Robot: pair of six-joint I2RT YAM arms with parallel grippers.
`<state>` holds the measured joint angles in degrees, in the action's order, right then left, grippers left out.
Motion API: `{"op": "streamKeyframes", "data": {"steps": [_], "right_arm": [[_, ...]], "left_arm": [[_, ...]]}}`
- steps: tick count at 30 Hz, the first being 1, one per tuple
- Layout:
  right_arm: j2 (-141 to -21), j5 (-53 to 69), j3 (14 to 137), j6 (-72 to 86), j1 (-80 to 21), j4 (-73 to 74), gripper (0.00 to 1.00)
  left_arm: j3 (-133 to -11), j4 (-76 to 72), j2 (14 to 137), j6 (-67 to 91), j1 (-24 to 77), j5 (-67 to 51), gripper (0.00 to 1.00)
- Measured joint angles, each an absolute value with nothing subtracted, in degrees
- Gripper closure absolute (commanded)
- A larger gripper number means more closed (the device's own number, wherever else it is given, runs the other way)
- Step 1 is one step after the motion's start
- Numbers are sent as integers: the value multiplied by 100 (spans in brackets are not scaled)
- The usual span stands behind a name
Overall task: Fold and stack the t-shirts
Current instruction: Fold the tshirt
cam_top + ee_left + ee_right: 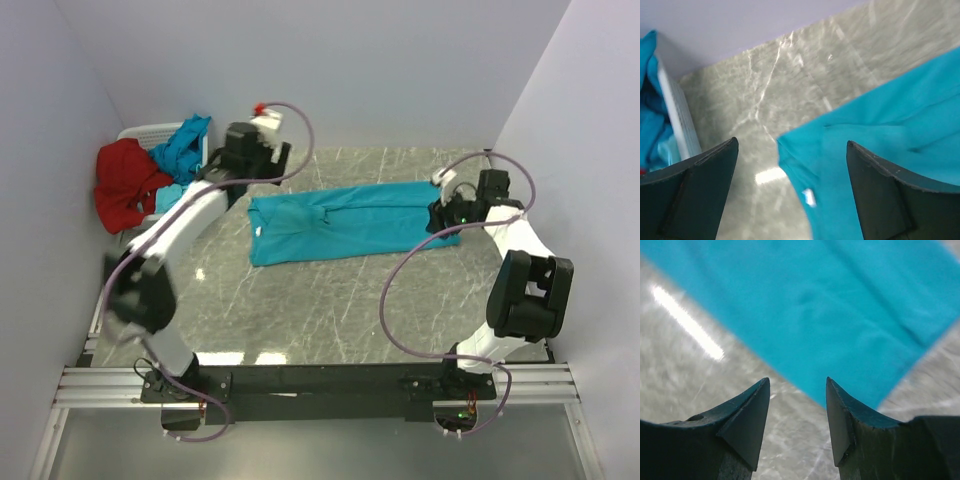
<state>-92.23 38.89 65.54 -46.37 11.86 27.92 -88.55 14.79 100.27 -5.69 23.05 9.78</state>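
A turquoise t-shirt [350, 222] lies folded into a long strip across the middle of the table. My left gripper [268, 165] is open and empty above its far left corner; the left wrist view shows that corner [870, 150] with a white label between my fingers. My right gripper [440, 213] is open and empty just above the strip's right end, whose edge shows in the right wrist view [830, 315]. Another turquoise shirt [185, 145] and a red shirt [125, 185] lie heaped in and over the white basket [150, 135] at the far left.
The basket's white wall also shows in the left wrist view [675, 112], beside my left fingers. Walls close the table in at the back and on both sides. Grey marble tabletop [330, 300] lies in front of the strip.
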Motion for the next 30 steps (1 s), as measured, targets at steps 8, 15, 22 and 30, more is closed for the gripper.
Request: {"op": "streamKeyframes", "data": {"steps": [8, 15, 22, 30], "right_arm": [[-8396, 3286, 5124, -6377, 60, 2919, 44], [-8501, 1815, 4917, -6569, -982, 2110, 44], [-8803, 1315, 5131, -6010, -1155, 1984, 46], [-8643, 2062, 5935, -4574, -1166, 1968, 46]], "left_arm": [[-6114, 1306, 7076, 1334, 1885, 60, 9], [-4519, 1525, 5828, 1586, 1796, -276, 9], [-3959, 1461, 5378, 2263, 1796, -322, 17], [-3752, 917, 6541, 4753, 1793, -633, 38]]}}
